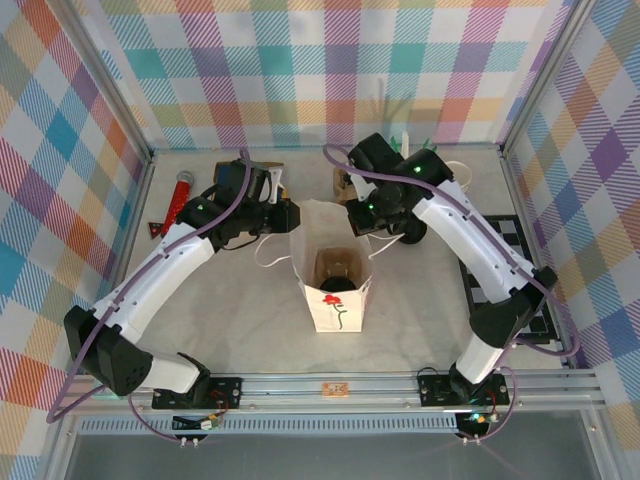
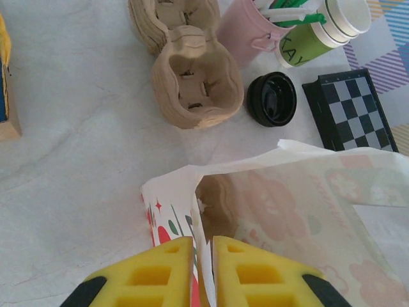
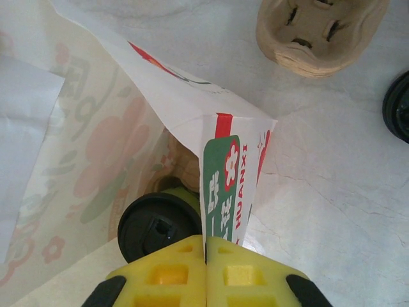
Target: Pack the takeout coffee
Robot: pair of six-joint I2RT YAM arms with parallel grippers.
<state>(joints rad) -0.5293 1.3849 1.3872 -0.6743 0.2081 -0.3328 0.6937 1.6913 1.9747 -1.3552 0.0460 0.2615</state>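
A white paper bag (image 1: 333,290) with a red flower print stands open in the middle of the table. Inside it sits the takeout coffee (image 3: 158,227), a green cup under a round black lid, resting in a brown carrier. My right gripper (image 3: 206,256) is shut on the bag's (image 3: 223,173) right top edge, its yellow fingers pressed together on the paper. On the opposite side my left gripper (image 2: 203,268) is shut on the bag's (image 2: 294,192) left top edge, with the paper pinched between the pads. From above, both grippers (image 1: 288,216) (image 1: 366,226) flank the bag's mouth.
Behind the bag lie brown pulp cup carriers (image 2: 198,86), a loose black lid (image 2: 273,99), a lidless stack of green-and-cream cups (image 2: 319,29) and a pink holder (image 2: 246,32). A checkerboard (image 1: 500,265) lies at the right, a red-handled tool (image 1: 183,190) at the back left.
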